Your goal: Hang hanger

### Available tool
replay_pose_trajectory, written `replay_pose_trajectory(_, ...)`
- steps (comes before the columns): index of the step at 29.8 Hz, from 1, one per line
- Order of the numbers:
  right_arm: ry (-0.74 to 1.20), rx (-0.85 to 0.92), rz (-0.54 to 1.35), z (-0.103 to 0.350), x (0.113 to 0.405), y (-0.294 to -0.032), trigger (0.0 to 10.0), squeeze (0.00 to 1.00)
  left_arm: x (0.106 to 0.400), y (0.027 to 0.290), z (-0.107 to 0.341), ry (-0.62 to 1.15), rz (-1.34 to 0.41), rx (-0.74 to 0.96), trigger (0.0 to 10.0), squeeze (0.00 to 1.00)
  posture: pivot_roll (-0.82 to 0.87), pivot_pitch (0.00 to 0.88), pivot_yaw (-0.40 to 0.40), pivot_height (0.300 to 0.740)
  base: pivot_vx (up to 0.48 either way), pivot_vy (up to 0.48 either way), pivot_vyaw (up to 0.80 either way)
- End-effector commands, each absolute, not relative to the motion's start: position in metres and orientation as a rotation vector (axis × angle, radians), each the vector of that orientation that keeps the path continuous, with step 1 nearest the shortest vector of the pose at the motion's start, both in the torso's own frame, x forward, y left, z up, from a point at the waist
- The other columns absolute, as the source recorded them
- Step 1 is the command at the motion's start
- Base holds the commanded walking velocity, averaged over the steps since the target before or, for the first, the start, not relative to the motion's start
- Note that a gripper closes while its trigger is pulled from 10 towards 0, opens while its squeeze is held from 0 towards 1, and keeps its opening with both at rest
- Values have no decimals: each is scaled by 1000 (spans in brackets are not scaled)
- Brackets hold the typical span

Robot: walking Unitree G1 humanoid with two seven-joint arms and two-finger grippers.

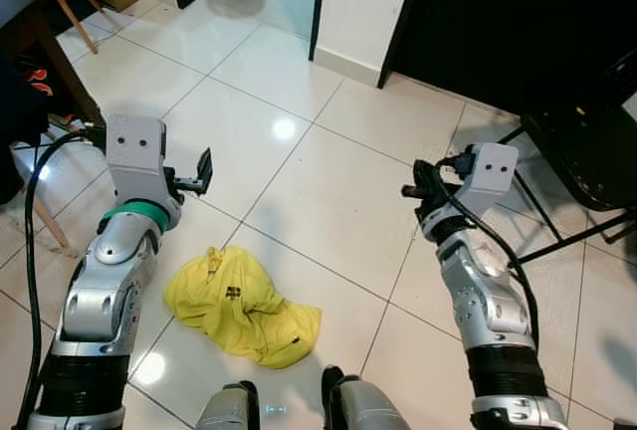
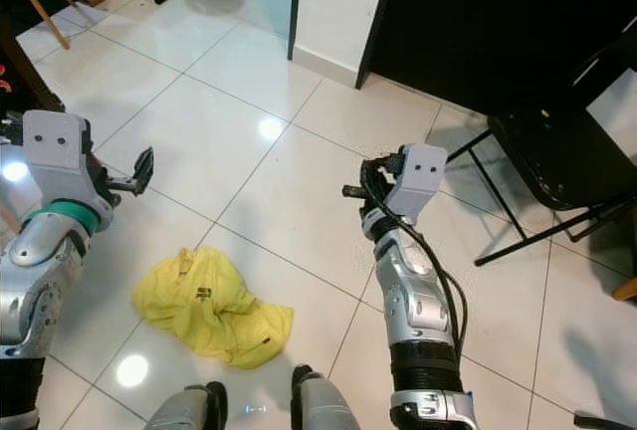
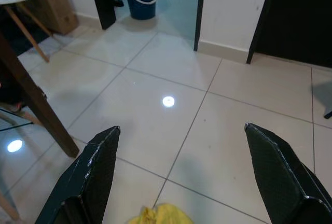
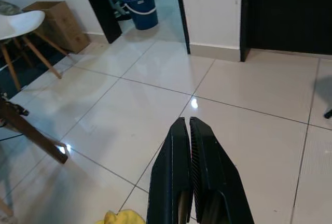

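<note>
Left wrist view: left gripper [image 3: 181, 177] fingers wide over yellow shirt [image 3: 158, 215]; right wrist view: right gripper [image 4: 189, 130] fingers pressed together, empty.

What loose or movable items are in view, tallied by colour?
Yellow: 1, crumpled garment on floor
Blue: 1, bucket
White: 1, chair
Brown: 1, cardboard box
Black: 1, folding chair
Total: 5
</note>
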State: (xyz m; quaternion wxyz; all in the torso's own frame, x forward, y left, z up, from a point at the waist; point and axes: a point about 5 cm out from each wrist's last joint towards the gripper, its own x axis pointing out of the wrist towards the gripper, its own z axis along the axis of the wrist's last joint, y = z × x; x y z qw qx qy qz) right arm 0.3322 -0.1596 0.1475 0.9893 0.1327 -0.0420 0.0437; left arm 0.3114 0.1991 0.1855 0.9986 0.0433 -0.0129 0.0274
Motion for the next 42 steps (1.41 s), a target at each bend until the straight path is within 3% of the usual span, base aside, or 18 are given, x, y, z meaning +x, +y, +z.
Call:
replay_pose_trajectory(1, -90, 259, 72, 147, 329, -164, 10000, 0, 312, 200, 181, -10, 67, 71, 10000, 0, -26, 149, -1, 740, 0, 0, 0)
replay_pose_trajectory(16, -95, 241, 97, 150, 331, -162, 10000, 0, 314, 197, 177, -35, 79, 82, 10000, 0, -20, 135, -17, 740, 0, 0, 0)
replay_pose_trajectory(42, -90, 234, 104, 148, 329, -161, 10000, 0, 315, 195, 178, -46, 67, 70, 10000, 0, -25, 138, -12, 740, -342, 0, 0)
